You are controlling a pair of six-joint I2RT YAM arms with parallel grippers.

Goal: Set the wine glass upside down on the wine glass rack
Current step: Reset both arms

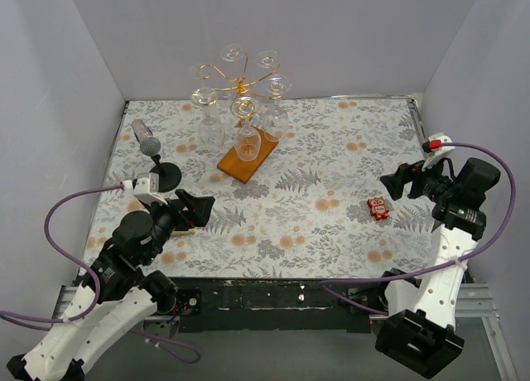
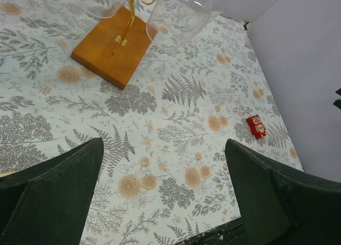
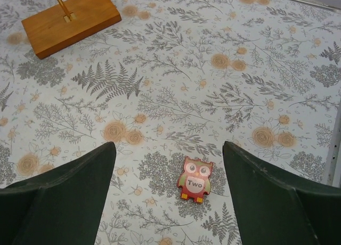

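Your left gripper [image 1: 197,210] and right gripper [image 1: 397,182] both gape wide, empty; clear wine glasses [image 1: 246,146] hang inverted on the copper-gold wire rack [image 1: 239,86].

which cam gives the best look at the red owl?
Right wrist: the owl is close and near centre, facing up, with "Two" readable on its belly. Top external shows the owl only as a small red spot; left wrist shows it small and distant, lettering unreadable.

The floral-print bench [image 1: 331,149] carries the rack [image 1: 248,157] on its wooden base at the back, a microphone stand [image 1: 166,179] at left, and a small red owl [image 1: 379,208] at right.
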